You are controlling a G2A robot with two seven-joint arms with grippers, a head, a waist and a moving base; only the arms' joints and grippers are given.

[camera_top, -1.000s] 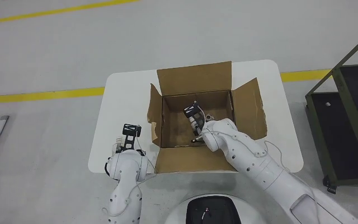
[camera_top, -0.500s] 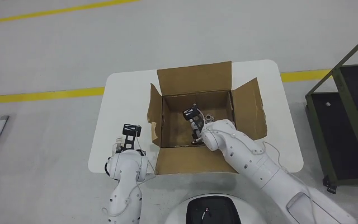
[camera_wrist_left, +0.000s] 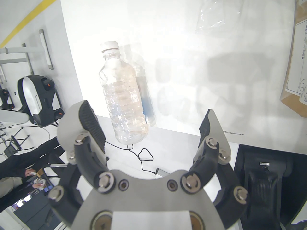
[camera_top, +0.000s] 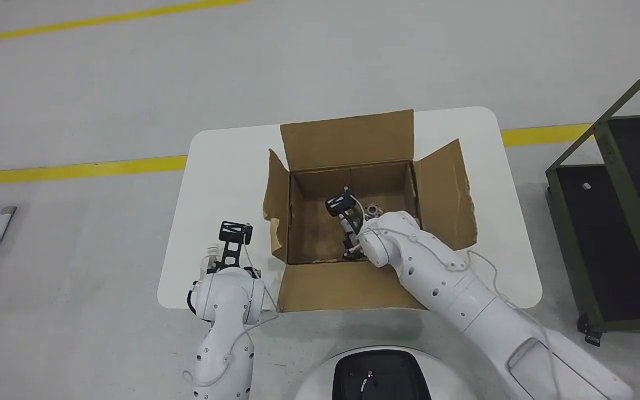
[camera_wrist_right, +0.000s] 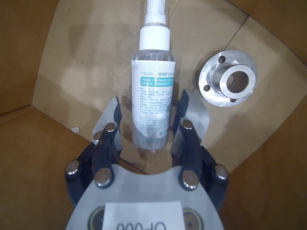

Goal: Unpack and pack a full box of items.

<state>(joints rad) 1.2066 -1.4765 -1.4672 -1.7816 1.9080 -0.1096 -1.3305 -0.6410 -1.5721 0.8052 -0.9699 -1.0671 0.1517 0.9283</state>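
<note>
An open cardboard box (camera_top: 345, 140) stands on the white table (camera_top: 225, 170). My right gripper (camera_top: 343, 212) is down inside it. A clear spray bottle (camera_wrist_right: 153, 82) with a white pump and label lies on the box floor. My right gripper (camera_wrist_right: 150, 111) is open and straddles the bottle's lower half, with a thin gap on each side. A metal flange (camera_wrist_right: 226, 78) lies beside the bottle. My left gripper (camera_wrist_left: 151, 123) hangs open over the table left of the box. A clear water bottle (camera_wrist_left: 123, 96) lies just beyond its fingers.
A crumpled clear plastic bag (camera_wrist_left: 215, 8) lies on the table past the water bottle. The box's left flap (camera_wrist_left: 296, 60) stands close to my left gripper. A dark metal rack (camera_top: 600, 200) is off the table's right side.
My right gripper has shifted a little to the left inside the box. The left arm has not moved.
</note>
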